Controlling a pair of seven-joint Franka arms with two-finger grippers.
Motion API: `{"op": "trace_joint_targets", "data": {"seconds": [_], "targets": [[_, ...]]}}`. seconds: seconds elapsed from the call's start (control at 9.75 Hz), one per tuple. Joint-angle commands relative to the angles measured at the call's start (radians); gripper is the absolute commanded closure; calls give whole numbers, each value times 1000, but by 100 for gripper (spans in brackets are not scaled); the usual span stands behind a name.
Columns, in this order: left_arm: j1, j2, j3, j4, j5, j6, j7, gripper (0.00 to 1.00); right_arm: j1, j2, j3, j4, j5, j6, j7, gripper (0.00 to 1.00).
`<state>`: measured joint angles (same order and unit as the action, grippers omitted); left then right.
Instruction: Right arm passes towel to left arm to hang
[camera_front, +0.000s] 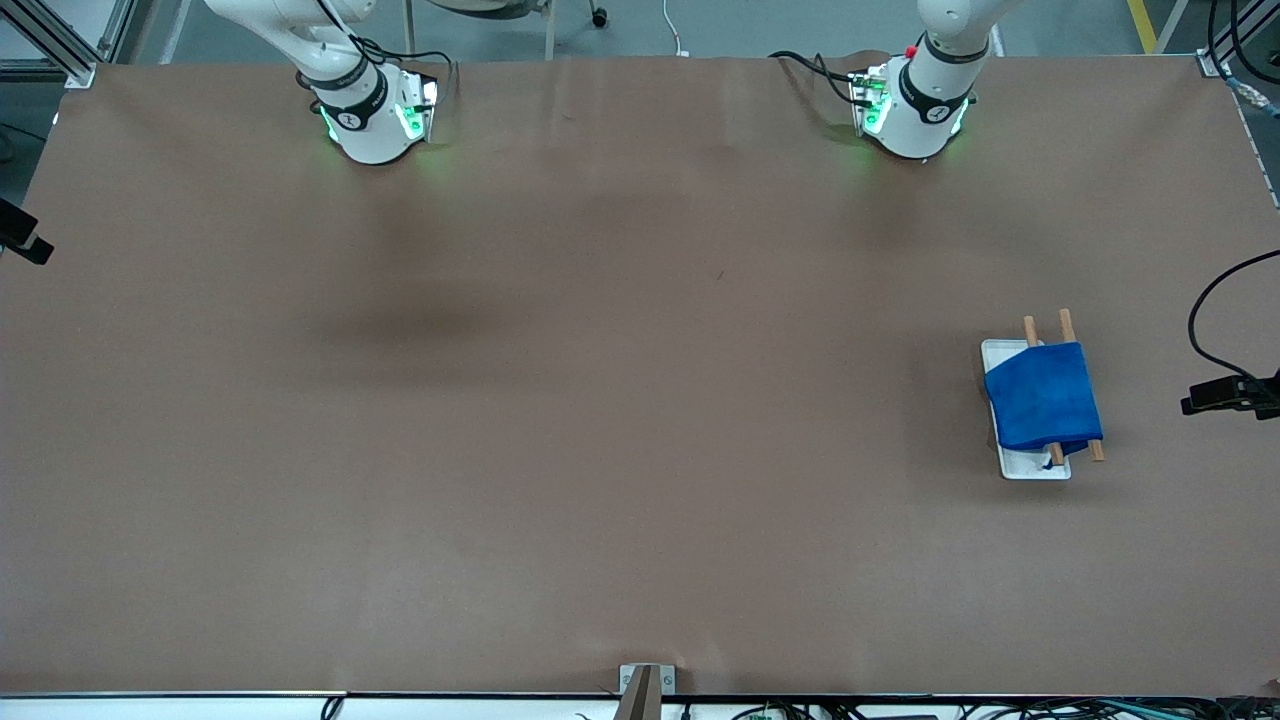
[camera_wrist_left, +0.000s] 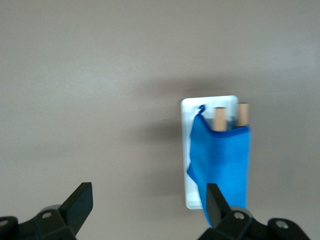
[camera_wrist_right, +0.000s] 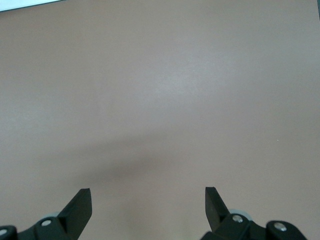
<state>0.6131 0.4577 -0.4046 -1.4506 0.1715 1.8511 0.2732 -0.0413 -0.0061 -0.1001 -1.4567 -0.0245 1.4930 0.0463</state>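
The blue towel (camera_front: 1043, 398) hangs draped over two wooden rods (camera_front: 1066, 324) of a white tray (camera_front: 1034, 467) toward the left arm's end of the table. It also shows in the left wrist view (camera_wrist_left: 223, 165), with the rod ends (camera_wrist_left: 219, 119) sticking out. My left gripper (camera_wrist_left: 148, 200) is open and empty, high above the table, with the tray (camera_wrist_left: 207, 101) below it. My right gripper (camera_wrist_right: 148, 200) is open and empty over bare brown table. In the front view the arms' bases show: the right arm (camera_front: 365, 110) and the left arm (camera_front: 915, 105), whose gripper shows too.
The brown table (camera_front: 560, 400) is bare apart from the tray. Black parts of my arms hang over both table ends (camera_front: 1235, 393) (camera_front: 22, 235). A small bracket (camera_front: 646, 683) sits at the table edge nearest the front camera.
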Motion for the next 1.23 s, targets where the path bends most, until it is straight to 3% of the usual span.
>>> {"op": "trace_joint_targets", "data": {"seconds": [0.0,0.31,0.62,0.82,0.92,1.13], "targets": [[1,-63,-64,1,-15,-61,-107,0,-2,-15,3,-8,-9,-2,-3,0],[2,-169,-193,3,-30,-176,-337,0,0,-15,3,-8,-9,-3,-5,0],[2,-252,-267,18,-27,-294,-365,0,1,-15,3,-5,-18,-2,-8,0],[-1,-279,-293,81,-46,-371,-342,0,3,-14,5,10,-18,-2,-5,0],[-44,-321,-281,75,-58,-372,-351,0,0,-15,5,9,-18,-5,-3,0],[-270,-391,-49,44,-66,-400,-341,0,-3,-15,7,10,-18,-3,3,0]]}}
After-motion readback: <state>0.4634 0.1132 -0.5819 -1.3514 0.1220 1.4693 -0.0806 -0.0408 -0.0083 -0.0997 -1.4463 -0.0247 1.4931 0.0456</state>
